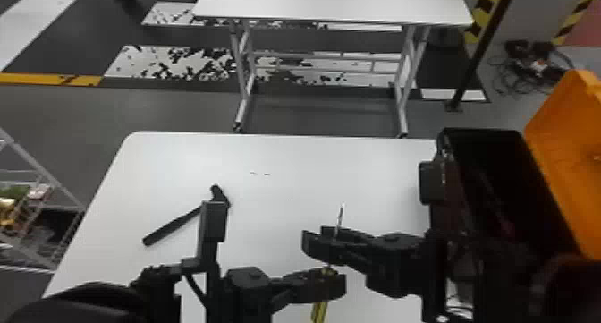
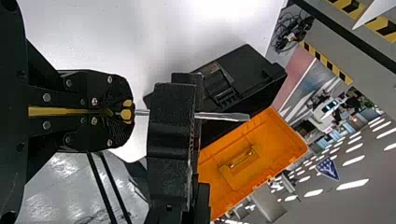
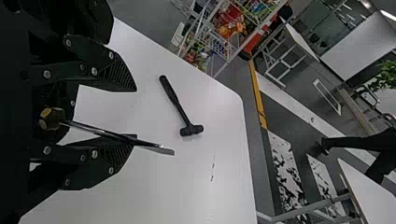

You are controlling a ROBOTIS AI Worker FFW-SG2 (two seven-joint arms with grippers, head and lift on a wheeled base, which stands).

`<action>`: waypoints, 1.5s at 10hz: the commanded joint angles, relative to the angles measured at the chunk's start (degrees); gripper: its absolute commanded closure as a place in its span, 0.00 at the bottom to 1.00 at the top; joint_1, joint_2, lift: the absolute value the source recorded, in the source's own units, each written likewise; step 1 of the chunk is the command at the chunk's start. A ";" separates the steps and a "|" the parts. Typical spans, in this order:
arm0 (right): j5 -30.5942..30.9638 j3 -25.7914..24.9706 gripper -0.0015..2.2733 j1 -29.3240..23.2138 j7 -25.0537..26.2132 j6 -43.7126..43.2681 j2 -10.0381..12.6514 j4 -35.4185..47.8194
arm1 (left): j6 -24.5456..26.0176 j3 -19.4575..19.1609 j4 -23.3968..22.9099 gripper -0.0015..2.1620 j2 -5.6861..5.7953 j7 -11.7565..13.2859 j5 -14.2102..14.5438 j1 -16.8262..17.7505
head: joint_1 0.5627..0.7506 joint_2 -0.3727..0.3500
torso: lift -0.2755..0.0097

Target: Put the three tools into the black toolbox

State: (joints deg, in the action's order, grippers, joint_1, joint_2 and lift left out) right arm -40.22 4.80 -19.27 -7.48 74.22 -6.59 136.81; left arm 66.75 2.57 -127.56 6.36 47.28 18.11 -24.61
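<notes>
My left gripper point(image 1: 330, 282) holds a screwdriver upright by its yellow-and-black handle point(image 1: 319, 312) above the table; in the left wrist view the same gripper point(image 2: 128, 112) is shut around the handle. The screwdriver's metal shaft point(image 1: 340, 217) passes between the spread fingers of my right gripper point(image 1: 315, 238). Seen from the right wrist, that gripper point(image 3: 134, 114) is open, with the shaft point(image 3: 100, 132) nearer its lower finger. A black hammer point(image 1: 172, 228) lies on the table to the left. The black toolbox point(image 1: 485, 133) stands open at the right, its inside dark.
The toolbox's orange lid point(image 1: 565, 152) leans open on the far right. Both arms are over the near part of the white table point(image 1: 277, 152). Another white table point(image 1: 331, 4) stands farther back, and a wire rack point(image 1: 35, 165) is beyond the left edge.
</notes>
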 commanded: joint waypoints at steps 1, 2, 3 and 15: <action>1.02 0.47 0.99 -0.24 0.01 -0.08 0.00 0.39 | 0.01 -0.02 -0.06 0.99 -0.03 0.01 -0.01 0.00 | 0.70 0.55 | 0.79; 1.29 0.47 0.99 -0.50 0.01 -0.26 -0.09 0.48 | 0.01 -0.11 -0.06 0.99 0.06 0.01 -0.01 0.00 | 0.70 0.55 | 0.79; 1.73 0.47 0.98 -0.77 0.10 -0.61 0.00 0.65 | 0.01 -0.19 -0.06 0.99 0.06 0.01 -0.01 -0.09 | 0.70 0.54 | 0.79; 7.62 -1.81 0.99 -3.40 3.00 -3.95 -3.87 5.84 | 0.36 -4.85 -2.43 0.01 0.15 3.61 1.22 -3.60 | 0.70 0.49 | 0.79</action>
State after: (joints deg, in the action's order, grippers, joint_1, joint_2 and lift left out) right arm -33.54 3.46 -22.19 -4.34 70.77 -9.76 141.76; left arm 67.04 -1.58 -129.64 6.52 50.85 19.15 -27.67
